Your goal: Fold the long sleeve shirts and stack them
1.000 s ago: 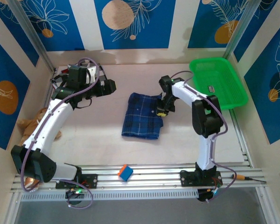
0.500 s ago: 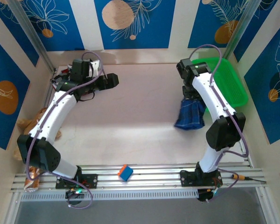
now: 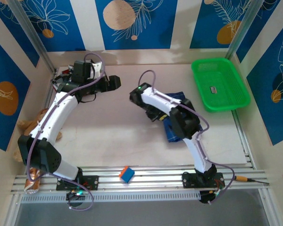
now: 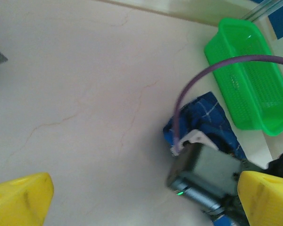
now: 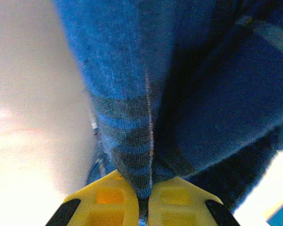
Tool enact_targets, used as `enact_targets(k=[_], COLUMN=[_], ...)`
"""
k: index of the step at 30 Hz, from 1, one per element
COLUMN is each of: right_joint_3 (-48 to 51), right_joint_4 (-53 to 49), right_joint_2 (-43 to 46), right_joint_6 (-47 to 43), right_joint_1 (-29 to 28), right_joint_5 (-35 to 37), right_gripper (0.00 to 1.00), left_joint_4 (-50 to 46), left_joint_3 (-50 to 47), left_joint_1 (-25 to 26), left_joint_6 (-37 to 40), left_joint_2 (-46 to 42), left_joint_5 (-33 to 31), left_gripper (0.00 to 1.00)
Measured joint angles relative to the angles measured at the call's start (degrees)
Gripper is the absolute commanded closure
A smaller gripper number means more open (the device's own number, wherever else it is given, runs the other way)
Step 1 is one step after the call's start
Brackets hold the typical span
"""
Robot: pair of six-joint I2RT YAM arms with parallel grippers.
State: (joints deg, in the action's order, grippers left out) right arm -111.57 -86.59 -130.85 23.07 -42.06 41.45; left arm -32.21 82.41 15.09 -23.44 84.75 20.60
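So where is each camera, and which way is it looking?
Top: high behind, looking down at the table; left arm and right arm show.
Left wrist: on the left arm, facing the green basket; open left tool shows.
Right wrist: on the right arm, close to the blue shirt; right tool shut on it.
Shared: all three see the shirt.

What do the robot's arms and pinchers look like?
Both arms are white tubes with chunky black joints. The left arm and right arm each carry a looping purple cable. The fingers at their tips are bright yellow. A tiny green light glows on the right arm.
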Motion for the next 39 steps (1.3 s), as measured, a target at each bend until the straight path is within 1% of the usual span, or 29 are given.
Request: enact_targets(k=[3,4,6,8,11,15,18,21,24,25,26,27,28,29,30,31,32,33,36,39], right_joint_3=[-5.0,-6.5,-9.0,-10.1,-10.2,-9.6,-7.6,-4.5,0.0,1.7,3.2,5.0,7.0,9.1,11.5,13.9,16.5,19.6,28.7,35.3], right_joint_4=[1.5,2.1,3.6,5.2,8.1,12.0,15.0,17.0,18.4,18.7,18.7,18.7,18.6,18.5,18.3,18.2,18.5,18.9,20.8,23.4], right_joint_2=[-2.6,-3.1,-4.0,-4.8,-5.1,-3.9,-0.1,6.6,15.2,18.1,20.5,23.0,25.2,26.7,27.9,28.5,28.8,28.9,28.7,28.7], right_joint_6=[0.7,0.9,1.3,1.6,2.4,4.0,5.3,6.6,7.8,8.0,8.2,8.4,8.6,8.7,8.8,8.7,8.5,8.4,8.0,7.9], right_joint_1=[-3.0,-3.5,-4.0,-3.8,-2.7,-0.7,0.6,2.4,4.7,5.9,7.1,8.9,10.9,12.9,15.4,17.4,19.5,21.7,26.3,27.6], right_joint_5=[-8.5,-11.3,-17.1,-22.6,-31.1,-41.8,-49.2,-54.4,-57.6,-57.9,-57.8,-57.2,-56.1,-54.7,-52.8,-50.8,-49.0,-47.2,-44.4,-44.5], right_gripper=[0.99,0.97,0.87,0.71,0.52,0.41,0.39,0.39,0.38,0.39,0.42,0.47,0.55,0.63,0.72,0.78,0.82,0.85,0.89,0.90], left_joint_4=[0.0,0.0,0.1,0.6,2.7,4.7,6.3,7.8,9.0,9.3,10.0,10.4,10.5,10.4,10.3,10.3,10.4,10.3,9.7,8.4], left_joint_3=[-2.9,-4.0,-6.0,-8.4,-13.0,-18.5,-21.3,-23.3,-25.0,-25.0,-25.0,-24.7,-24.0,-23.1,-21.7,-20.5,-19.2,-17.8,-14.3,-10.0], left_joint_1=[0.0,0.0,0.0,0.0,0.0,0.0,0.0,0.1,1.4,2.4,3.5,5.0,6.9,8.5,10.4,12.0,13.4,14.7,17.2,17.5], left_joint_6=[0.0,-0.2,-0.6,-1.7,-4.2,-8.1,-11.0,-13.9,-16.7,-17.5,-18.3,-18.9,-19.6,-20.1,-20.4,-20.7,-21.2,-21.5,-21.7,-21.4], left_joint_2=[-1.6,-2.2,-3.1,-3.8,-5.0,-6.8,-7.9,-8.2,-7.4,-6.3,-5.0,-3.0,-0.5,2.1,5.2,8.1,10.8,13.5,19.5,24.7], left_joint_5=[0.0,0.0,0.1,0.5,1.0,1.0,1.0,1.0,0.7,0.5,0.4,0.3,0.3,0.3,0.3,0.2,0.1,-0.2,-1.0,-1.7], left_gripper=[0.00,0.00,0.00,0.00,0.00,0.00,0.00,0.00,0.04,0.08,0.15,0.25,0.36,0.45,0.52,0.60,0.67,0.71,0.75,0.77])
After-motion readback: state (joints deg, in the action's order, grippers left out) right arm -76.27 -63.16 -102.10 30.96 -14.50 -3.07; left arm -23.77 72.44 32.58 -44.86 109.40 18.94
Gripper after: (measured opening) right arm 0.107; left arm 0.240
